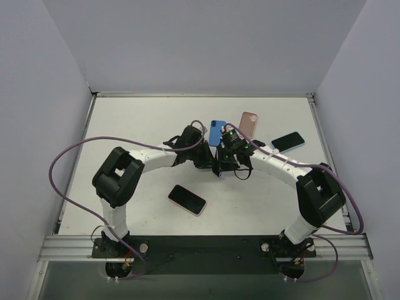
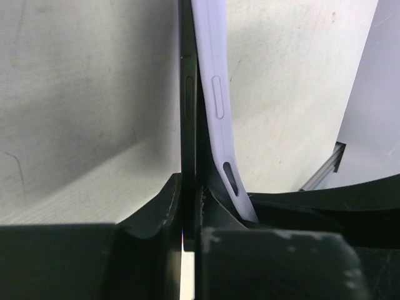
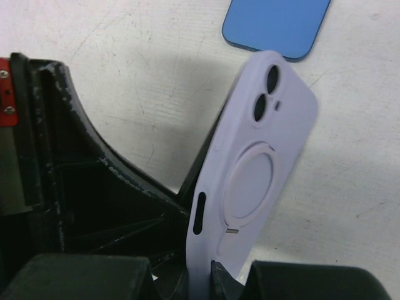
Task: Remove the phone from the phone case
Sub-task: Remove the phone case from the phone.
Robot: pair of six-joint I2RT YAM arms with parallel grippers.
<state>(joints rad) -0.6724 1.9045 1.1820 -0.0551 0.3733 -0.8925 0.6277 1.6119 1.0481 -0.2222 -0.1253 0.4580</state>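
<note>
Between the two arms a dark phone (image 2: 188,106) is held on edge. Its lavender phone case (image 2: 215,94) bends away from it on the right. My left gripper (image 2: 189,187) is shut on the phone's thin edge, one finger on each side. The right wrist view shows the back of the phone case (image 3: 256,169), with its camera holes and a round ring. My right gripper (image 3: 206,275) is shut on the bottom edge of that case. Seen from above, the left gripper (image 1: 211,164) and the right gripper (image 1: 224,167) meet at mid-table and hide most of the phone and case.
A blue phone or case (image 1: 216,132) lies just behind the grippers, also seen as a blue slab (image 3: 275,25). A pink case (image 1: 250,121) and a black phone in a light-blue case (image 1: 288,141) lie at the back right. Another black phone (image 1: 187,199) lies near the front.
</note>
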